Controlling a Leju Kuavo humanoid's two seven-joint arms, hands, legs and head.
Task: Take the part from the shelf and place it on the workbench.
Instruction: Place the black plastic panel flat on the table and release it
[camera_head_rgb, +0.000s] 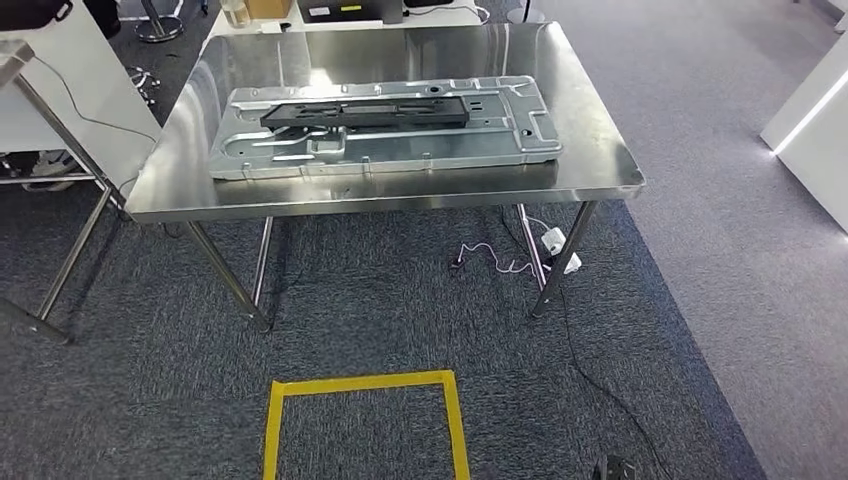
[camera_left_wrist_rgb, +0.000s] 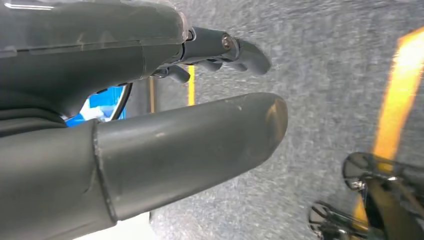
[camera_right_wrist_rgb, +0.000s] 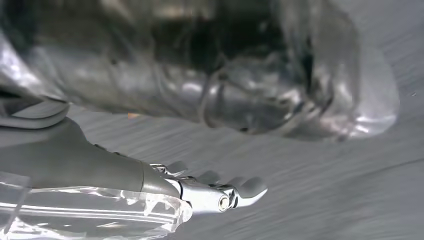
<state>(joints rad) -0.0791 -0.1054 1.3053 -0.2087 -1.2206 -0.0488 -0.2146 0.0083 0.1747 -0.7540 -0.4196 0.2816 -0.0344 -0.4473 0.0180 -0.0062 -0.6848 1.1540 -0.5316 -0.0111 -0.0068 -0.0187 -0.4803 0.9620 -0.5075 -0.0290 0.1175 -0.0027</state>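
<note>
Our left hand (camera_left_wrist_rgb: 200, 100) and right hand (camera_right_wrist_rgb: 165, 185) hang empty, fingers apart.
The sheet-metal part (camera_head_rgb: 385, 125) already lies on the steel workbench (camera_head_rgb: 600, 170).

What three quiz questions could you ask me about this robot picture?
1. True or false: the black part lies on the floor.
2. What marks the carpet in front of the steel workbench? A) yellow tape square B) red circle C) blue arrow
3. Fill in: the black part rests on a silver metal ____.

Key: 1 false, it lies on the metal panel. 2 A, the yellow tape square. 3 panel.
</note>
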